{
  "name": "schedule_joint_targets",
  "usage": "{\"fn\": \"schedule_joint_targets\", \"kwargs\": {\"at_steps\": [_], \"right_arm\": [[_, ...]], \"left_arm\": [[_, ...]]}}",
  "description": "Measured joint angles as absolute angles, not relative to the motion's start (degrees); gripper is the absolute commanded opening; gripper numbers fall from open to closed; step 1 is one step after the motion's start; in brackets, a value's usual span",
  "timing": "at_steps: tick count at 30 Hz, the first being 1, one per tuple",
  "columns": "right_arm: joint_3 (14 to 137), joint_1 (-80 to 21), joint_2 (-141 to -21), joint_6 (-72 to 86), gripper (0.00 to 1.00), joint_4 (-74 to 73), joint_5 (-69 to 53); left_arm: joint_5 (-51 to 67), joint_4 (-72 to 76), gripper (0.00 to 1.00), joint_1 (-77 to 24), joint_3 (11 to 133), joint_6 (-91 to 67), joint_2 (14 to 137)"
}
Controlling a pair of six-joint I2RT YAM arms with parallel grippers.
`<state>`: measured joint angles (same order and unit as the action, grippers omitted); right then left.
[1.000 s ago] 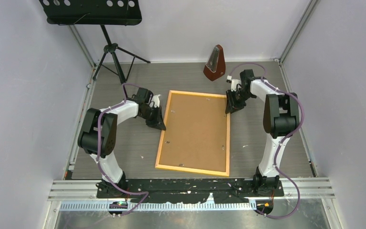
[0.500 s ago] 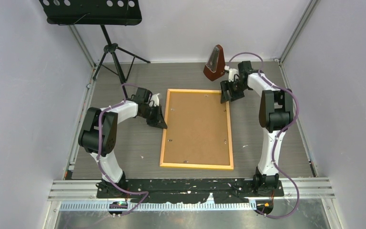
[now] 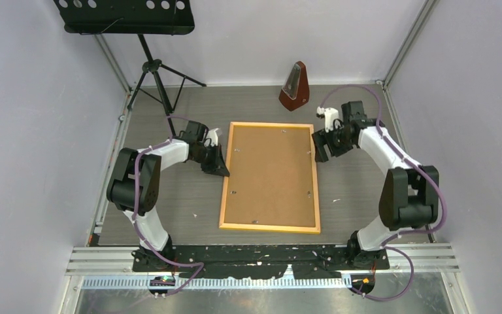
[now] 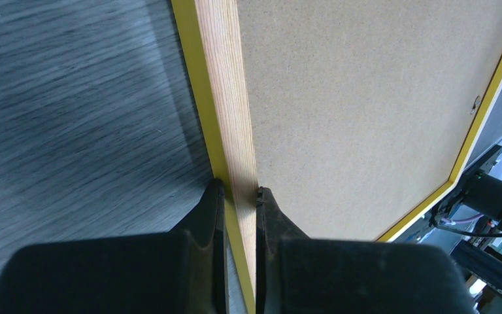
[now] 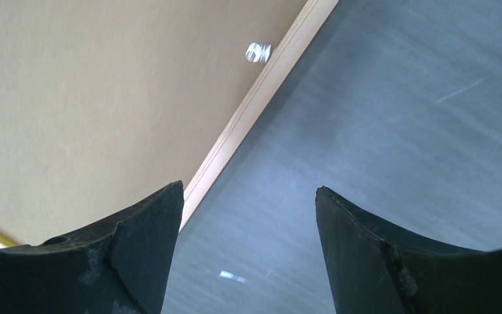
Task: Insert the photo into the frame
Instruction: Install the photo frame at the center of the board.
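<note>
Yellow-orange frame [image 3: 269, 227] lies back-up mid-tabletop [image 3: 359, 190], its fibreboard backing [image 3: 271, 173] hiding any photo. At 10 o'clock the left gripper [image 4: 238, 193] pinches the rail; at 2 o'clock the right gripper [image 5: 248, 196] gapes, holding nothing. One-sided pulling could swivel the frame or slip off the thin rail.

No words, numbers, labels or signs can be read in any of the views. The frame [image 3: 269, 227] has no writing on it that can be made out.
</note>
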<state>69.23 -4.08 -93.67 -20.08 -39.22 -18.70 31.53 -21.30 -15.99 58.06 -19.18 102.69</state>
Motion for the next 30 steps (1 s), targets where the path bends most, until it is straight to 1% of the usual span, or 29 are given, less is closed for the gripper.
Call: {"fn": "schedule_joint_targets", "kwargs": {"at_steps": [4,9,15,23,30], "right_arm": [[60.69,-5.1,-87.81,-21.98,0.78,-39.51,-19.07],[53.21,-7.62,-87.29,-23.07,0.72,-39.81,-20.01],[52.49,-8.27,-89.32,-23.2,0.69,-38.54,-20.95],[52.49,-9.67,-90.26,-23.75,0.75,-37.78,-21.39],[52.27,-10.98,-90.26,-26.06,0.74,-38.04,-19.29]], "left_arm": [[31.46,-20.93,0.0,-15.99,57.76,-19.31,102.48],[31.73,-19.66,0.0,-15.7,56.93,-20.69,102.21],[32.73,-13.78,0.0,-15.14,53.04,-25.36,100.79],[34.5,-5.02,0.0,-15.03,48.93,-33.85,100.4],[35.09,-2.48,0.0,-14.61,47.99,-37.28,100.38]]}}
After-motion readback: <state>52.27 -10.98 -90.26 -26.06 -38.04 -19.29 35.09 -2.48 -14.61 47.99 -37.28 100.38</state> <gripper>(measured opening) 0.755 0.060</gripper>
